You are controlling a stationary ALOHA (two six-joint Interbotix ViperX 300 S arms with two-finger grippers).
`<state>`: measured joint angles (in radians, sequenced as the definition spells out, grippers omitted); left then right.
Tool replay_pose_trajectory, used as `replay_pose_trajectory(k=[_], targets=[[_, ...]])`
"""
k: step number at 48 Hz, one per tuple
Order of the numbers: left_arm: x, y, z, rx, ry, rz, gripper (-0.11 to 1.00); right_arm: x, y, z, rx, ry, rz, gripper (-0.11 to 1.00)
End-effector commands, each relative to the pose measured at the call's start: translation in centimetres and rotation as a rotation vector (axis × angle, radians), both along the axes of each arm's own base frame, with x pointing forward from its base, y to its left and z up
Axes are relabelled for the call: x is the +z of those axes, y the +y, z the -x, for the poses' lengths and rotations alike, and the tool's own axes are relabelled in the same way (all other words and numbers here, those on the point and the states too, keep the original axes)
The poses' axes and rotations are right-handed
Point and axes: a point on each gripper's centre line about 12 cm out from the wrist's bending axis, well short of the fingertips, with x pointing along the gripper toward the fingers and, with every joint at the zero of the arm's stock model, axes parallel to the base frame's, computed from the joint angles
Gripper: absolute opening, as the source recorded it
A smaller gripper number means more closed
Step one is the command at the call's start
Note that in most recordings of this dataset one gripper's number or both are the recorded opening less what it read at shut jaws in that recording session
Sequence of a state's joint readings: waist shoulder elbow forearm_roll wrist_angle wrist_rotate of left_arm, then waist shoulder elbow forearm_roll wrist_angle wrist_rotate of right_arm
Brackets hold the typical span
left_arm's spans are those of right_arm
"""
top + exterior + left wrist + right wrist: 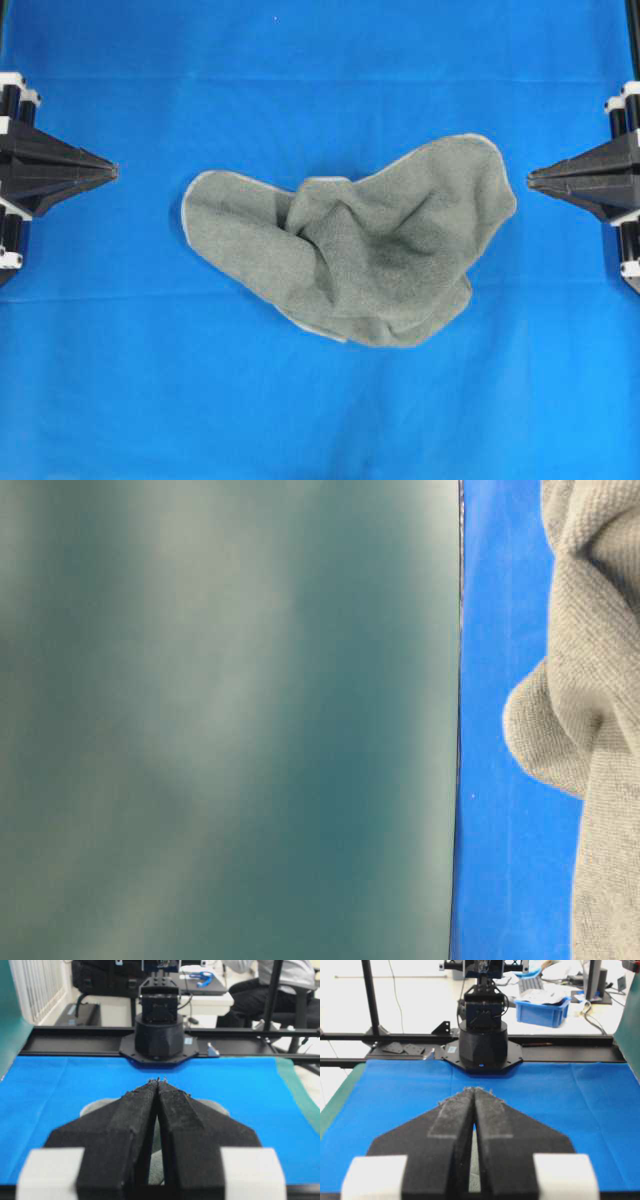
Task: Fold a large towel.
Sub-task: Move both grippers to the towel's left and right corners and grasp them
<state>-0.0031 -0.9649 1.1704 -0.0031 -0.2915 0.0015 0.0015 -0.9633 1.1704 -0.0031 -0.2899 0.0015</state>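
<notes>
One large towel (360, 250) lies crumpled in the middle of the counter's blue cloth (320, 420), bunched into ridges with its pale hem curling round the edges. Two tools face it from opposite sides, both well apart from it. The left tool (112, 172) is clenched with nothing between its tips; the right tool (532, 181) is likewise clenched and empty.
</notes>
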Motion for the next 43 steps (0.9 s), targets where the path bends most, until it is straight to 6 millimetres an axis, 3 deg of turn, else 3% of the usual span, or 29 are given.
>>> replay_pose_trajectory(k=[1,10,30,35,43], targets=[[0.3,0.6,-0.4,0.030,0.008,0.104,0.00,0.8,-0.2,-0.3,-0.010,-0.015,-0.008,0.00],[-2.0,1.9,-1.2,0.095,0.140,0.186,0.00,0.1,-1.5,-1.3,-0.073,0.175,-0.049,0.00],[-9.4,4.4,-4.7,0.221,0.468,0.293,0.02,-7.8,-8.3,-2.6,-0.366,0.626,-0.214,0.00],[-11.3,5.0,-5.7,0.244,0.544,0.302,0.22,-10.4,-10.3,-3.0,-0.430,0.735,-0.253,0.07],[-13.9,5.6,-6.8,0.270,0.642,0.310,0.72,-14.2,-12.2,-3.0,-0.482,0.872,-0.282,0.55]])
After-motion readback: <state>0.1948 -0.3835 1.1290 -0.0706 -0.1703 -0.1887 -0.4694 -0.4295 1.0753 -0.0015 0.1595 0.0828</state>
